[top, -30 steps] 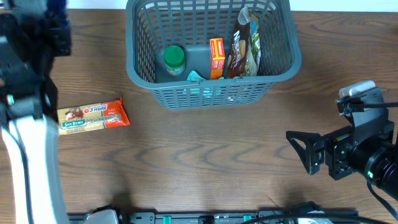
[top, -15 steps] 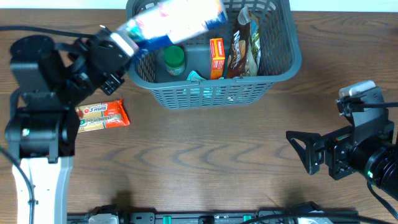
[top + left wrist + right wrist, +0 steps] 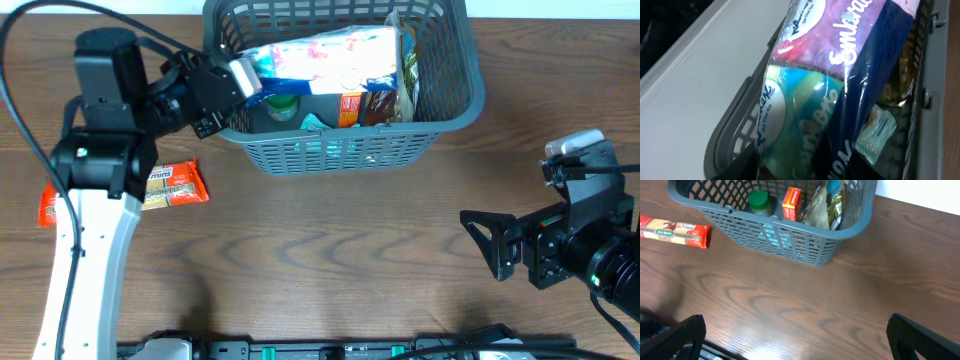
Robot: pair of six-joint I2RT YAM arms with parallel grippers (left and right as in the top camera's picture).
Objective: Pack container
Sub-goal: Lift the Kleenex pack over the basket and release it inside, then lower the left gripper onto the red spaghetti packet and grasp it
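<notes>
The container, a dark grey-blue lattice basket [image 3: 455,110], stands at the table's far middle. It holds a green-lidded jar [image 3: 759,201], an orange box [image 3: 791,202], a brown snack bag [image 3: 825,207] and a small teal packet [image 3: 877,132]. My left gripper [image 3: 235,80] is shut on a multi-pack of tissues [image 3: 330,58] and holds it in the air above the basket, over the jar. In the left wrist view the pack [image 3: 815,85] fills the frame above the basket rim [image 3: 722,145]. My right gripper [image 3: 483,245] is open and empty at the right, above bare table.
A San Remo pasta packet [image 3: 170,185] lies on the table left of the basket, partly under my left arm. It also shows in the right wrist view [image 3: 672,228]. Its other end shows left of the arm.
My left arm has swung in from the left with the tissue pack, carried it over the basket's left rim and now holds it above the basket. The right arm has not moved.
</notes>
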